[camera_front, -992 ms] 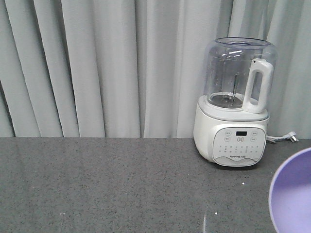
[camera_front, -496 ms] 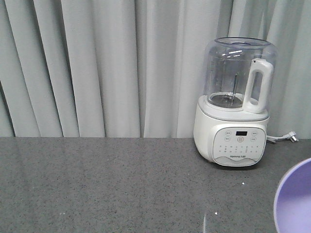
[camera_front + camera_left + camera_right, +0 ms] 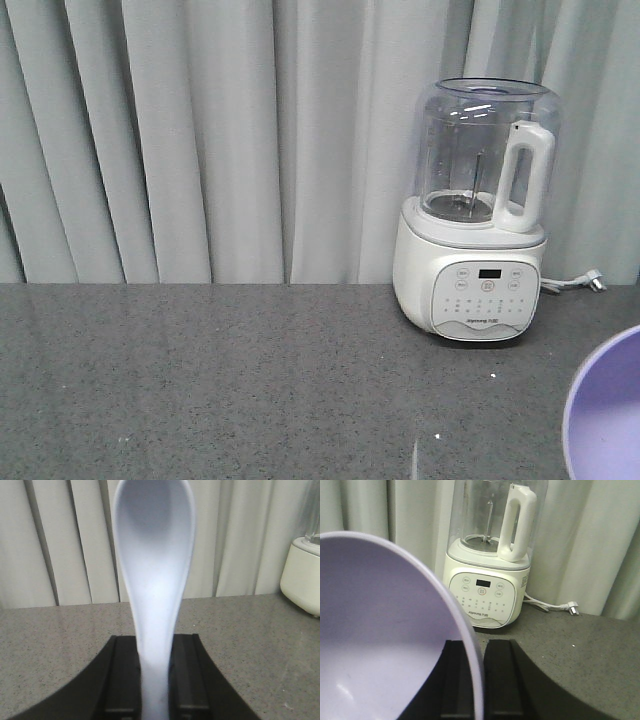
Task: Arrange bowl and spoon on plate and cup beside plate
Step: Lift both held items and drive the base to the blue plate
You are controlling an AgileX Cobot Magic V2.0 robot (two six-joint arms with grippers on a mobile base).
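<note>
The pale bluish-white spoon [image 3: 152,555] stands upright in the left wrist view, scoop up, with my left gripper [image 3: 155,680] shut on its handle above the counter. The lavender bowl [image 3: 380,630] fills the left half of the right wrist view, tilted on edge, and my right gripper [image 3: 479,680] is shut on its rim. In the front view only the bowl's edge [image 3: 605,420] shows at the bottom right corner. The plate and the cup are out of view.
A white blender [image 3: 478,215] with a clear jug stands at the back right of the grey speckled counter [image 3: 220,380], its cord and plug [image 3: 585,282] lying to its right. Grey curtains [image 3: 200,140] hang behind the counter.
The bowl's edge has slid right and down toward the corner of the front view. The front view has shifted slightly, so the blender sits a little further left.
</note>
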